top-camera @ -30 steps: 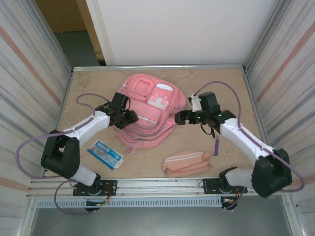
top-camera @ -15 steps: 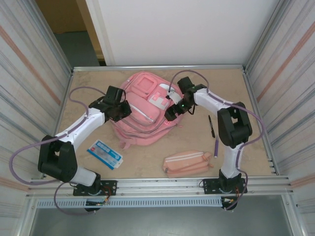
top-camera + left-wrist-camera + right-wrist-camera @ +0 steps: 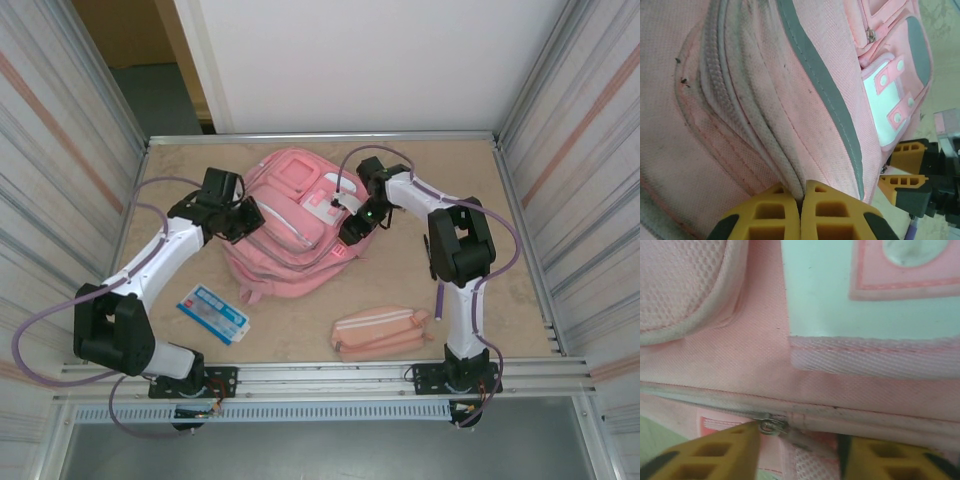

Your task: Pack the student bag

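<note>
The student bag [image 3: 300,215], a pink backpack with white trim, lies flat in the middle of the table. At the bag's left side my left gripper [image 3: 250,220] is shut, and the left wrist view shows its yellow fingers [image 3: 835,210] pinching a fold of fabric [image 3: 790,180] beside a zip seam. My right gripper [image 3: 347,235] rests on the bag's right side. Its jaws stand apart around a zip pull [image 3: 772,427], whose metal ring touches the left finger [image 3: 735,450]. The pull's strap lies in the gap of the right gripper [image 3: 799,440].
A pink pencil pouch [image 3: 380,333] lies near the front edge, right of centre. A blue and white packet [image 3: 213,313] lies at the front left. Metal walls close in the table on both sides, and a rail runs along the back.
My right arm swung in from the right onto the bag and its jaws narrowed around the zip pull. The left gripper shut on the bag's fabric and rose.
</note>
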`<state>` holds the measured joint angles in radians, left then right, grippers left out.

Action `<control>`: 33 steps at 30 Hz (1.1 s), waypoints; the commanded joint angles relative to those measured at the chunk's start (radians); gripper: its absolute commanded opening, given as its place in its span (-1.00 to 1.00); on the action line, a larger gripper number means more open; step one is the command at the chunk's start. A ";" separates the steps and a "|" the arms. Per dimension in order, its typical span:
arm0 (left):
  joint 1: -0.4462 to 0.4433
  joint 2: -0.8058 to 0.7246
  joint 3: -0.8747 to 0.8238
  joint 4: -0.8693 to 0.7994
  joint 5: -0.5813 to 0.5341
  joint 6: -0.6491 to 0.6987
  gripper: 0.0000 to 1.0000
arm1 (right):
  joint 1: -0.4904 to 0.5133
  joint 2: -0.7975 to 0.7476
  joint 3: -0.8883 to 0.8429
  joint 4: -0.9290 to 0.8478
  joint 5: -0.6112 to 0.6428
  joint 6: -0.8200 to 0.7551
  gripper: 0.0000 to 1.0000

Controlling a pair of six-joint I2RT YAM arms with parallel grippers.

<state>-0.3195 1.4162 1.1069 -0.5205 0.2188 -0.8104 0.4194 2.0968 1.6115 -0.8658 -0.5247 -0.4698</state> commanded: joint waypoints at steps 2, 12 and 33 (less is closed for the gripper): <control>0.006 -0.023 0.039 0.046 0.073 -0.027 -1.00 | 0.006 -0.074 0.001 0.001 -0.061 -0.025 -0.56; 0.043 -0.039 -0.030 0.090 0.031 -0.063 -1.00 | 0.009 -0.136 -0.020 0.013 -0.010 0.036 -1.00; 0.065 -0.046 -0.165 0.225 0.080 -0.237 -1.00 | 0.183 -0.125 0.073 -0.186 0.016 0.345 -1.00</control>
<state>-0.2523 1.4136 0.9623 -0.3676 0.2703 -1.0016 0.5777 1.9926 1.6600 -0.9867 -0.4274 -0.2028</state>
